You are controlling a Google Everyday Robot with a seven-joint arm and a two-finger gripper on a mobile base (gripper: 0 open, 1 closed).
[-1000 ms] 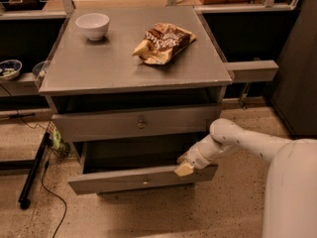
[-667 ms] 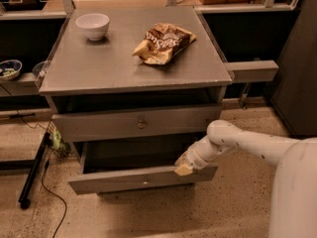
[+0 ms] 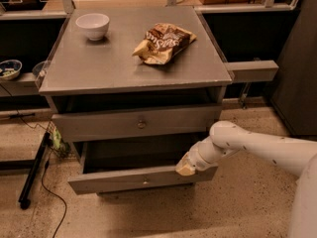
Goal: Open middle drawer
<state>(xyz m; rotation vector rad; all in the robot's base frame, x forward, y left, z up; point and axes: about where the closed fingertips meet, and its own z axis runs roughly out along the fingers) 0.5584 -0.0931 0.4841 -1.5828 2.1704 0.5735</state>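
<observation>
The middle drawer [image 3: 114, 181] is the grey front with a small round knob [image 3: 145, 181]. It stands pulled out from the cabinet, and its dark inside [image 3: 138, 155] shows behind the front. My gripper [image 3: 185, 168], at the end of the white arm [image 3: 247, 145] that reaches in from the right, rests at the top edge of that front, near its right end. The wider drawer front [image 3: 99, 125] above it stays in.
On the grey cabinet top [image 3: 99, 68] stand a white bowl [image 3: 93, 25] and a crumpled chip bag [image 3: 163, 42]. A grey ledge [image 3: 250, 71] sticks out to the right. A black cable and stand [image 3: 32, 175] lie on the floor at the left. A shelf at the left holds a small bowl [image 3: 9, 68].
</observation>
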